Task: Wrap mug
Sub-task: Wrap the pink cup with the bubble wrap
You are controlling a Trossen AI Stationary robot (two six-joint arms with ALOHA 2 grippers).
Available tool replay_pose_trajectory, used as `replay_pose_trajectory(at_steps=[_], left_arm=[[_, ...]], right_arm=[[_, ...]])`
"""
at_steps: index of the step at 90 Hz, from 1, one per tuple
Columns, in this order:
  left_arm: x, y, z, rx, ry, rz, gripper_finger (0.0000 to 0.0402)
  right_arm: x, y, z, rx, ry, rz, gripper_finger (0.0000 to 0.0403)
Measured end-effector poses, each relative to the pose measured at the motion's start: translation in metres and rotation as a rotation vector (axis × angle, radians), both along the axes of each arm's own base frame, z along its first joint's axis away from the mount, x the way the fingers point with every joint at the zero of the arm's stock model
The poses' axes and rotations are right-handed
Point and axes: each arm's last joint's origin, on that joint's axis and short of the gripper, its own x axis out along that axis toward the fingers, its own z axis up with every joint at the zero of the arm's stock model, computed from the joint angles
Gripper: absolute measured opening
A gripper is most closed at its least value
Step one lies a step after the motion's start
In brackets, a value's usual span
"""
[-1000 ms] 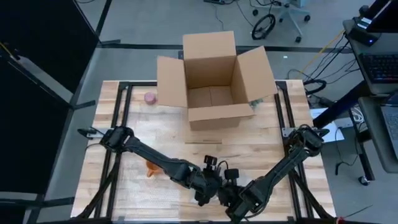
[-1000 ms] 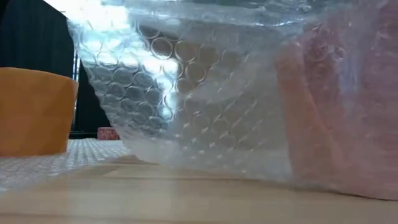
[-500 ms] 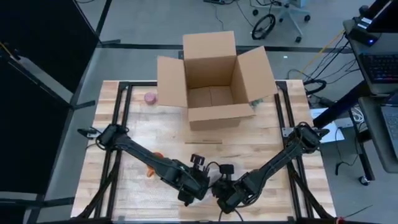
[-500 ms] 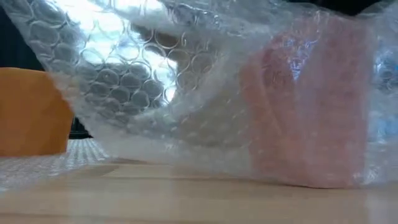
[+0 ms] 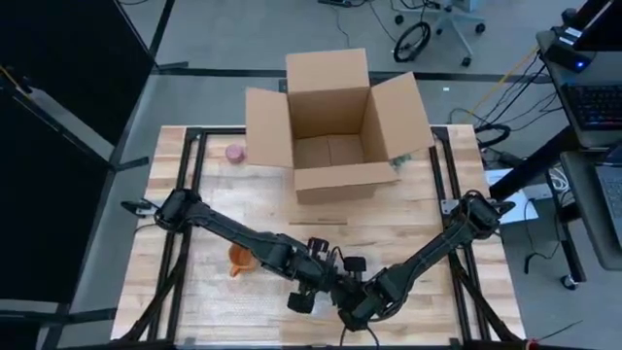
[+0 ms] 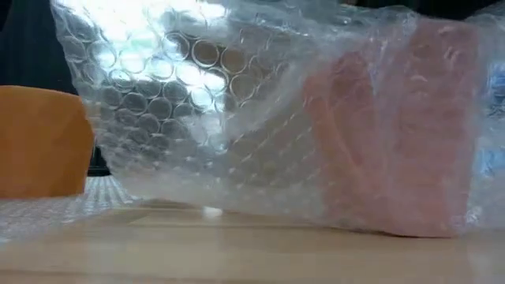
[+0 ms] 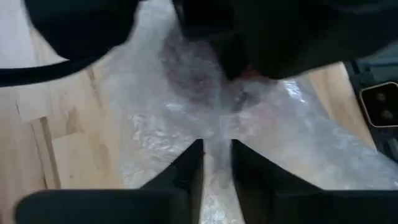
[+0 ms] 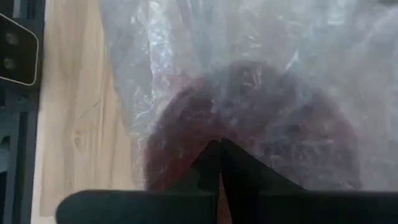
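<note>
High view: both arms meet low in the frame, near the table's [image 5: 408, 228] bottom edge, the left gripper [image 5: 313, 282] and right gripper [image 5: 352, 303] crowded close together there. An orange mug [image 5: 239, 259] stands left of them, an open cardboard box [image 5: 330, 126] sits at the upper centre, and a small pink object [image 5: 234, 153] lies left of the box. In the low view, bubble wrap [image 6: 237, 118] fills most of the frame, draped around a reddish mug [image 6: 402, 134] at the right; the orange mug shows at the left edge. The left wrist view shows that gripper's fingers [image 7: 193, 168] nearly together, pinching a fold of the wrap. The right wrist view shows fingers [image 8: 214, 163] pressed together on wrap over the reddish mug.
</note>
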Motion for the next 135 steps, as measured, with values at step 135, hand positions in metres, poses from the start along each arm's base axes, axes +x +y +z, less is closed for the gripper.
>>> replay_pose_trajectory(at_steps=[135], left_arm=[[0.013,0.051,0.010,0.032,-0.011,0.079,0.0191]], right_arm=[[0.011,-0.008,0.019,-0.115,-0.056,0.469,0.0000]])
